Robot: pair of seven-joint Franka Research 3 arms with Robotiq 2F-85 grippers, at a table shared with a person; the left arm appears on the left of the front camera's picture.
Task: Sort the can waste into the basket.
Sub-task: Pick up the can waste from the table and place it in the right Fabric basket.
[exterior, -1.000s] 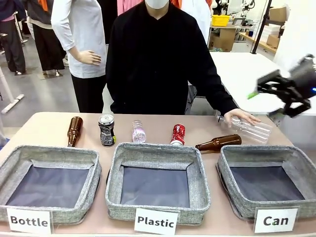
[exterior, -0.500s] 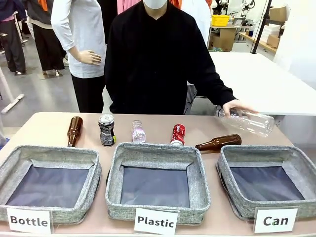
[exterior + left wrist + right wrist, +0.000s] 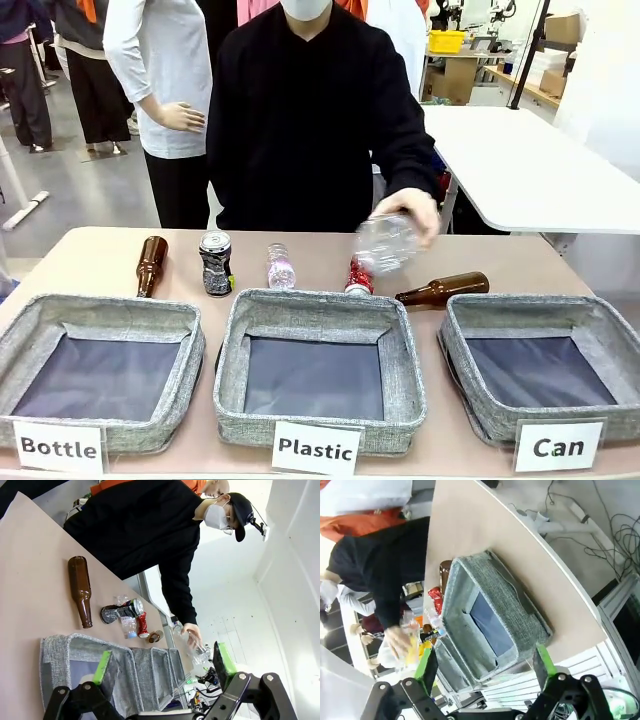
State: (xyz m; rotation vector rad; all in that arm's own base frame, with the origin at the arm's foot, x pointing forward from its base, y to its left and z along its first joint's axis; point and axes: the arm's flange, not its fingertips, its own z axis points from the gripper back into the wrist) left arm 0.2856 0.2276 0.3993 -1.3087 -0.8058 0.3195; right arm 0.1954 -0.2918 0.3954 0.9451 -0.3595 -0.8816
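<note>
**Step in hand (our judgement): first pick of a can.** Both cans lie on the bench (image 3: 570, 270), and the Can basket (image 3: 530, 308) holds nothing.

1. We hold both arms back while the person's hand (image 3: 412, 210) carries a clear bottle (image 3: 385, 243) over the bench. That bottle hangs directly in front of the red can (image 3: 358, 280) and partly hides it.
2. We take the red can first. It lies to the left of the Can basket, just behind the line of the basket's far rim, and one brown bottle (image 3: 442, 289) lies between the two. We bring the fingers down from above so that they do not knock this bottle.
3. We take the dark can (image 3: 216, 263) second. It stands on the same side and is well apart from the Can basket.
4. We release each can over the dark floor of the Can basket, not over the rim.

**Finger state.** The left fingers (image 3: 102, 667) are spread wide and hold nothing. The right fingers (image 3: 543, 663) are likewise spread wide and empty, and they look down on the Can basket.

**Count, largest first.**
- Bench: one.
- Baskets: three. These are the Can basket, the Plastic basket (image 3: 318, 298) next to it, and the Bottle basket (image 3: 100, 305) farthest from it.
- Brown bottles: two. The second one (image 3: 150, 265) is the item farthest from the Can basket.
- Clear bottles: two. One is in the hand and one (image 3: 281, 266) lies on the bench.
- Cans: two.
</note>
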